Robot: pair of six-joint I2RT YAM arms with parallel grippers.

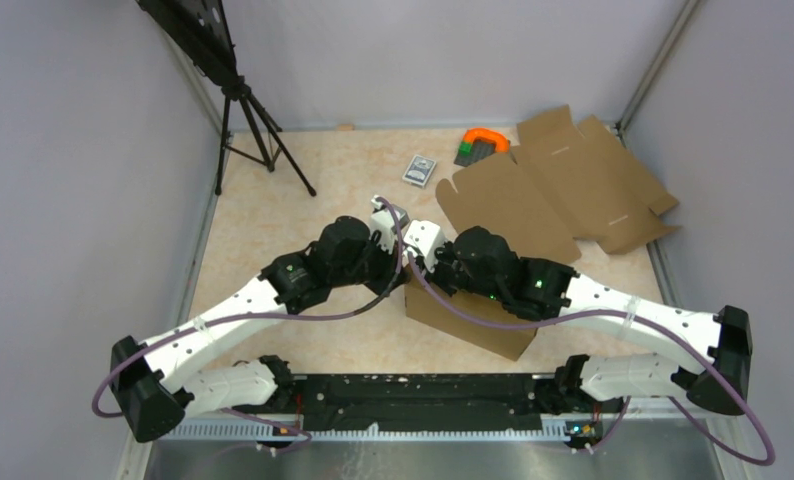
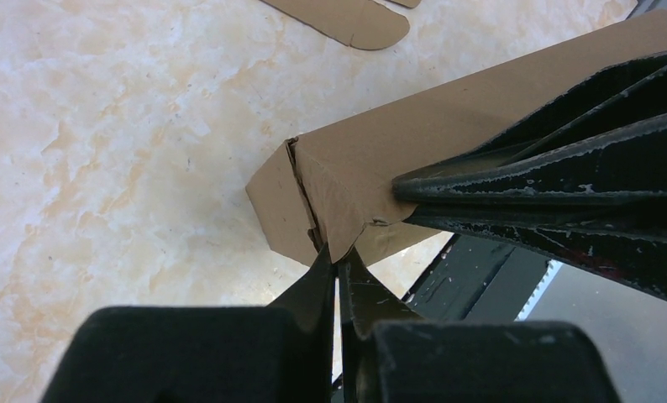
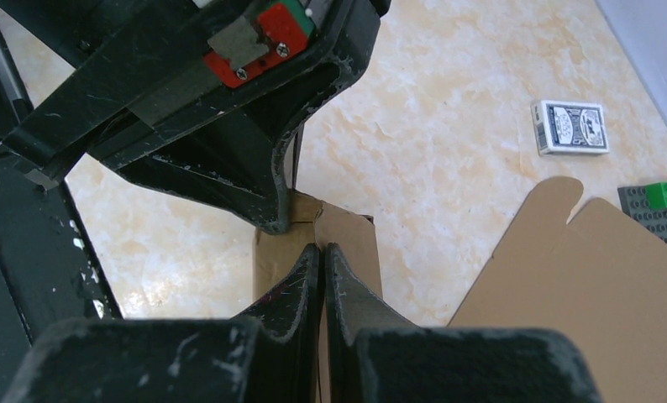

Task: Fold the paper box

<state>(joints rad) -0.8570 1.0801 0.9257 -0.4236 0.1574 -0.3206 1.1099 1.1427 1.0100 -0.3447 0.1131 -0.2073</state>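
Note:
The paper box (image 1: 473, 325) is a brown cardboard blank, partly folded, lying at the table's middle beneath both wrists. In the left wrist view one end of the box (image 2: 448, 134) shows a creased corner. Its pointed flap runs down between the tips of my left gripper (image 2: 338, 256), which is shut on it. The right arm's black fingers (image 2: 548, 180) press on the same end from the right. My right gripper (image 3: 322, 248) is shut on a thin upright wall of the box (image 3: 347, 239). The left arm's fingers (image 3: 254, 180) touch that end from above.
A second brown blank (image 1: 563, 185) lies flat at the back right, its edge near the box (image 3: 582, 294). A small grey card pack (image 1: 419, 169) and a grey plate with orange and green bricks (image 1: 483, 145) lie behind. A black tripod (image 1: 253, 120) stands back left.

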